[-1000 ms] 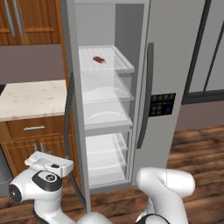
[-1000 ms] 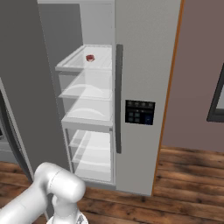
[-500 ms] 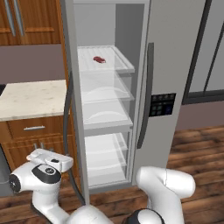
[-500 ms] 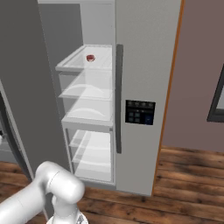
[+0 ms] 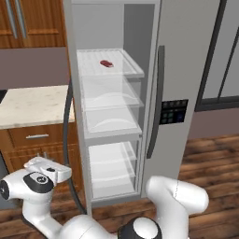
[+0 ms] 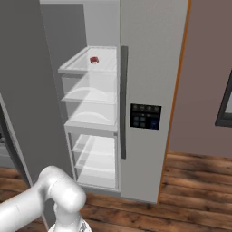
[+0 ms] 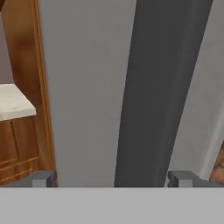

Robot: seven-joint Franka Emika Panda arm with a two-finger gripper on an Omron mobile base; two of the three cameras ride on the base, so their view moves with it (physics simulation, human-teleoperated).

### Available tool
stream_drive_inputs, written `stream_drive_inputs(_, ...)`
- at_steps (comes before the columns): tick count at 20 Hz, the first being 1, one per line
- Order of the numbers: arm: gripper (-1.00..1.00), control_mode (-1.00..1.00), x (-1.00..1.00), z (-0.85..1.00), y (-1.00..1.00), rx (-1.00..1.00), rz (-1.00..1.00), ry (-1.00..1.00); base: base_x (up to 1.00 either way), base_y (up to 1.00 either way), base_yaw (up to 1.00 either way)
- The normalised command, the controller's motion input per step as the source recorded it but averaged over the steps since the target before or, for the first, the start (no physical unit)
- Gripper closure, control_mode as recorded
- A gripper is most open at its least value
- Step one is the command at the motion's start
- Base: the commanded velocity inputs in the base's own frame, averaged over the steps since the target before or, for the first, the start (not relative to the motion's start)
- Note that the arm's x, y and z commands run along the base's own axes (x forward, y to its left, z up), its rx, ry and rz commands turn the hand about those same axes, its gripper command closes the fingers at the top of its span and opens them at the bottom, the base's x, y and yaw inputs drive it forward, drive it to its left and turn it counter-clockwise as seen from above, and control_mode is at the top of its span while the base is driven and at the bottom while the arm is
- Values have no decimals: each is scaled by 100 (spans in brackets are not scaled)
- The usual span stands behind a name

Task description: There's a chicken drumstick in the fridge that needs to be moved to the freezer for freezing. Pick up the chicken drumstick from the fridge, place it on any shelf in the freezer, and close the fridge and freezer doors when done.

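The fridge [image 5: 109, 116] stands open, with clear rimmed shelves. A tiny dark reddish-brown piece, the chicken drumstick [image 5: 106, 63] [image 6: 94, 60], lies on the top shelf [image 5: 126, 70]. The opened door [image 6: 27, 90] is swung out to the left. In the hand view its dark bar handle [image 7: 162, 87] runs up between the fingertips of my gripper [image 7: 113, 178], which is open and holds nothing. In the left base view my hand [image 5: 46, 169] is low beside that handle [image 5: 66, 140]. The other door [image 5: 186, 70] is shut; it has a long dark handle [image 5: 156, 102] and a black control panel [image 5: 172, 111].
A pale stone counter [image 5: 28, 105] over brown wooden drawers [image 5: 32, 137] sits left of the opened door, close to my hand. Wooden cabinets [image 5: 28, 23] hang above it. Wood floor [image 6: 195, 199] lies open to the right of the appliance.
My hand has shifted slightly up and left beside the opened door's handle. The jaws stay wide. The piece on the top shelf and the shut door have not moved, but the opened door has swung slightly further out.
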Motion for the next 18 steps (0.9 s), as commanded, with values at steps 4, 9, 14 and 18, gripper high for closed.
stream_drive_inputs(4, -100, -100, 29, -11, -80, 1, -2, 0, 0, 0, 0)
stream_drive_inputs(9, -100, -100, 39, -15, -100, 6, -1, 0, 0, 0, 0)
stream_drive_inputs(14, -100, -100, 41, -9, -100, 10, 0, 0, 0, 0, 0)
stream_drive_inputs(18, -100, -100, 43, -1, -100, 11, 0, 0, 0, 0, 0)
